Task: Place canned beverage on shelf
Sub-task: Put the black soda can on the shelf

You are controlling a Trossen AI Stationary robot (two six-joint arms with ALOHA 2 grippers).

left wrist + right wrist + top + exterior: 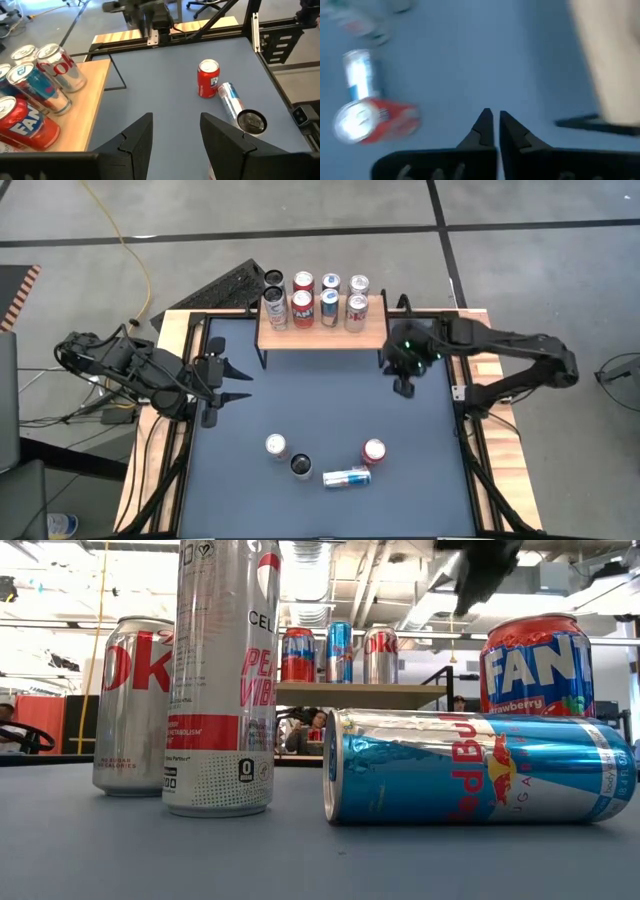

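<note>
The shelf (pixel 322 337), a light-wood top on thin black legs, stands at the table's far middle and carries several upright cans (pixel 329 307). It also shows in the left wrist view (pixel 95 95) and the low view (pixel 360 693). Nearer on the table stand a silver cola can (pixel 276 445), a tall dark-topped can (pixel 301 466) and a red can (pixel 374 451). A blue can (pixel 347 477) lies on its side. My right gripper (pixel 404 388) is shut and empty just in front of the shelf's right end. My left gripper (pixel 235 380) is open and empty at the table's left.
A black frame (pixel 462 395) and wooden rim border the dark mat. In the low view the lying blue can (pixel 480 768) and the tall can (pixel 225 675) stand close before the camera. Bare mat (pixel 320 395) lies between shelf and loose cans.
</note>
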